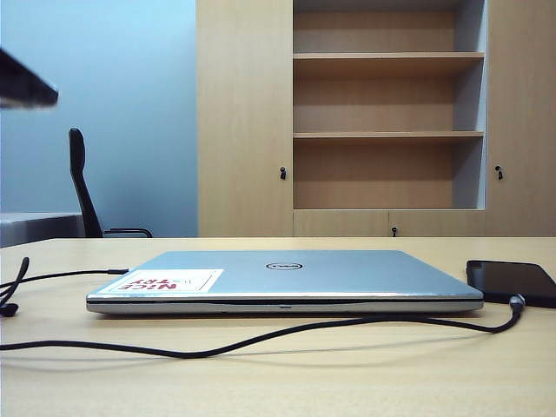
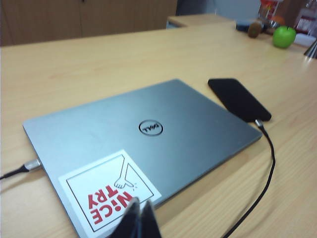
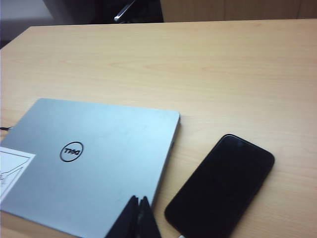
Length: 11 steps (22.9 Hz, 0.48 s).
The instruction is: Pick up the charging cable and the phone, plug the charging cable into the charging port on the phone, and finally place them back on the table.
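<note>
The black phone (image 1: 512, 282) (image 2: 239, 99) (image 3: 220, 193) lies flat on the beige table (image 1: 347, 382), just right of a closed silver laptop. The black charging cable (image 1: 261, 340) (image 2: 267, 163) runs along the table in front of the laptop, and its silver plug (image 2: 259, 123) sits in the charging port on the phone's near short edge. My left gripper (image 2: 138, 206) hangs almost shut above the laptop's sticker corner. Shut and empty, my right gripper (image 3: 139, 199) hovers over the laptop's edge beside the phone. Only the left gripper shows in the exterior view.
The silver laptop (image 1: 287, 278) (image 2: 163, 129) (image 3: 99, 148) with a red-and-white sticker (image 2: 106, 193) fills the table's middle. A second cord end (image 2: 20, 169) enters its left side. A green apple (image 2: 284, 36) and clutter sit far off. A chair (image 1: 82, 182) and shelf cabinet (image 1: 387, 113) stand behind.
</note>
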Each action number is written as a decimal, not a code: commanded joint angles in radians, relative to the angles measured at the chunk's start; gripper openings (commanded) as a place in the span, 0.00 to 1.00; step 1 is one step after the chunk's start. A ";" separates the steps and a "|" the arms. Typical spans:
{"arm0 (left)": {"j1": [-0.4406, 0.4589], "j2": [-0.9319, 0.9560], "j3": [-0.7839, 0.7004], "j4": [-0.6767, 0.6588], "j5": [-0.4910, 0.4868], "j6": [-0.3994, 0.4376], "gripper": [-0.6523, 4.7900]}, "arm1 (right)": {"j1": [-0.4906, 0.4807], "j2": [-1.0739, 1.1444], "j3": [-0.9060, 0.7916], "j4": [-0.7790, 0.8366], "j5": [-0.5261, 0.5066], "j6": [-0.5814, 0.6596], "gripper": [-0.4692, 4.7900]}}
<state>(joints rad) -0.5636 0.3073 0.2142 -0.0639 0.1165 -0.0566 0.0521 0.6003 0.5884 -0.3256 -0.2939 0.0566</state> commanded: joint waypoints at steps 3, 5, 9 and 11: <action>0.000 -0.001 -0.051 0.094 0.003 0.004 0.11 | 0.001 -0.002 0.006 0.008 -0.019 0.003 0.09; -0.001 -0.001 -0.076 0.129 0.003 0.004 0.11 | 0.001 -0.002 0.006 0.008 -0.020 0.003 0.09; -0.001 -0.001 -0.082 0.133 0.003 -0.001 0.11 | 0.001 -0.002 0.006 0.008 -0.019 0.003 0.09; -0.001 -0.002 -0.082 0.135 0.003 -0.003 0.11 | 0.001 -0.002 0.006 0.008 -0.019 0.003 0.09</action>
<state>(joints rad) -0.5636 0.3061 0.1291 0.0540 0.1165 -0.0578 0.0521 0.6014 0.5896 -0.3317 -0.3107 0.0589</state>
